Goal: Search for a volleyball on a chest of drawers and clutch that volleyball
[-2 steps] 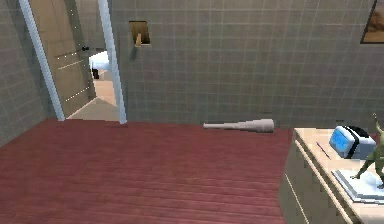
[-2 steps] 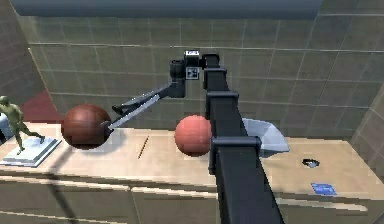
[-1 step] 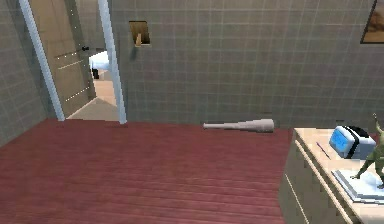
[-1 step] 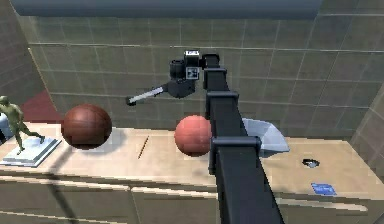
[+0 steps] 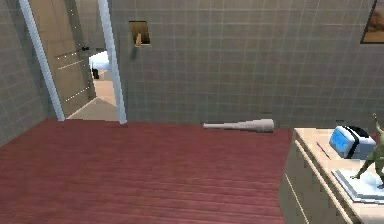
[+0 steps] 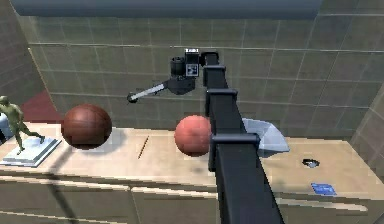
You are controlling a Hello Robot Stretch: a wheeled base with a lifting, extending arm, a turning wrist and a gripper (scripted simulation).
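Note:
Two balls rest on the light wooden chest of drawers (image 6: 100, 166) in the arm side view. One is a dark red-brown ball (image 6: 87, 126) at the left. The other is a lighter red ball (image 6: 194, 135) near the middle, partly behind the arm (image 6: 235, 150). I cannot tell which of them is a volleyball. My gripper (image 6: 134, 98) hangs above the chest top, higher than both balls and between them, its fingers pointing toward the view's left. Bare tiled wall is behind its far end, and it holds nothing.
A green figure on a white base (image 6: 20, 135) stands at the chest's left end, also seen as the statue (image 5: 370, 160) beside a blue and white box (image 5: 350, 141). A pencil (image 6: 143, 146), a grey dish (image 6: 266, 136) and a blue card (image 6: 322, 188) lie on top. A bat (image 5: 240, 125) lies on the red floor; an open doorway (image 5: 95, 70) is at the left.

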